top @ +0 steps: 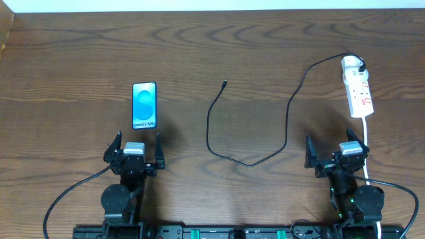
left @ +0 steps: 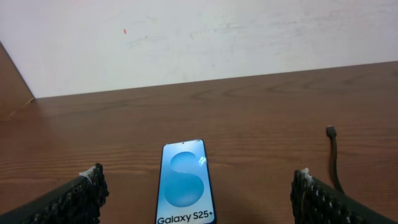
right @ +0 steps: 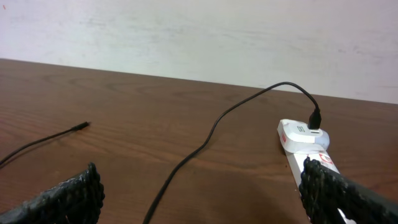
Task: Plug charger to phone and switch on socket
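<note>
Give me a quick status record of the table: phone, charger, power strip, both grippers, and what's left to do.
phone: flat on the table, screen lit, in front of the left gripper
charger: plug end is in the socket; connector tip lies loose, apart from the phone
socket: far right, ahead of the right gripper; switch state too small to tell
left gripper: open, empty
right gripper: open, empty
remaining: tip not yet in phone
</note>
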Robot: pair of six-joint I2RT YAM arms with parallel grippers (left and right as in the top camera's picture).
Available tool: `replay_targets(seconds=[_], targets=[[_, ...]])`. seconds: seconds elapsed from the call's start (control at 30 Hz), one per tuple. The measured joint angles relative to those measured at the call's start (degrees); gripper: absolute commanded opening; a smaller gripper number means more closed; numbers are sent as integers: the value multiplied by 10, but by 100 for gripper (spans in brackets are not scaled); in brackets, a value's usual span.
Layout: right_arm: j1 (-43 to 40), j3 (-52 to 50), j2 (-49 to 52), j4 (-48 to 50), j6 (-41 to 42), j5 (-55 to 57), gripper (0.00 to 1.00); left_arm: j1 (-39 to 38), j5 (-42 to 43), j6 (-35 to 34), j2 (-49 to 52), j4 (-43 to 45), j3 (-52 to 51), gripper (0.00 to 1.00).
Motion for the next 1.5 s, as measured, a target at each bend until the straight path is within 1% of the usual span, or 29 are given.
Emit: replay_targets(seconds=[1.5], targets=[[0,0,0,0,0,0,99,0,0,0,0,0,0,95]])
